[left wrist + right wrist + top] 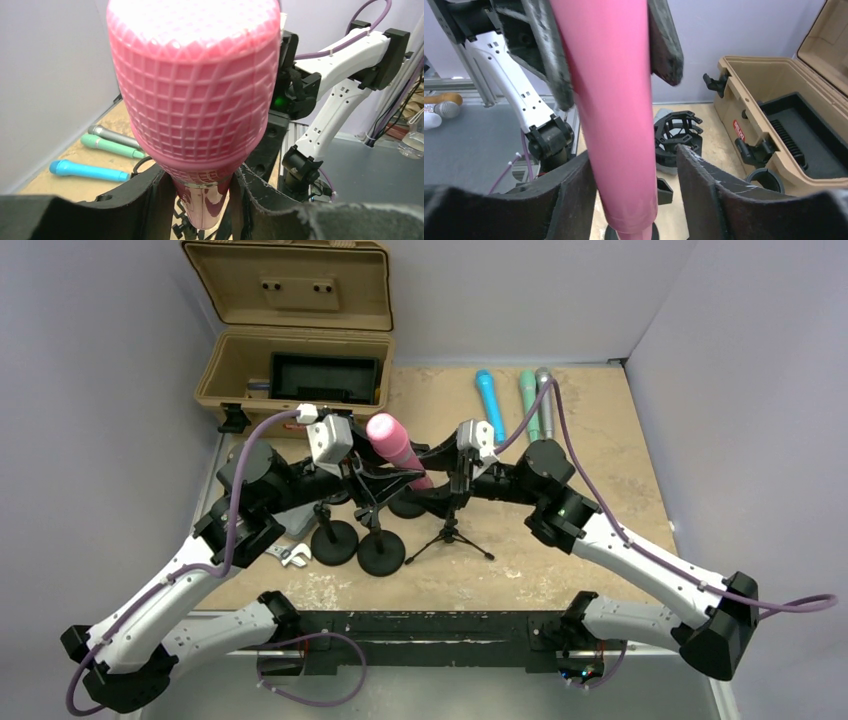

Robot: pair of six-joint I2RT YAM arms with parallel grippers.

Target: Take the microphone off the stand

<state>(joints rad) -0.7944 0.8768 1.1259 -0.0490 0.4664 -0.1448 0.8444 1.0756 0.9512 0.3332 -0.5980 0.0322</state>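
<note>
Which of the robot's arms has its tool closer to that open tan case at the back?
Left. The left tool grips the pink microphone just in front of the tan case; the right tool sits farther along that microphone, on the side away from the case.

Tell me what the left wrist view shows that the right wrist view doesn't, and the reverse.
Left wrist only: the pink microphone mesh head, three spare microphones lying on the table, and the right arm.

Right wrist only: the microphone's smooth handle, with the right gripper flanking it and a gap on one side; the open tan case; a black shock mount; and the left arm.

Both: the pink microphone, with the left gripper clamped just below its head.
</note>
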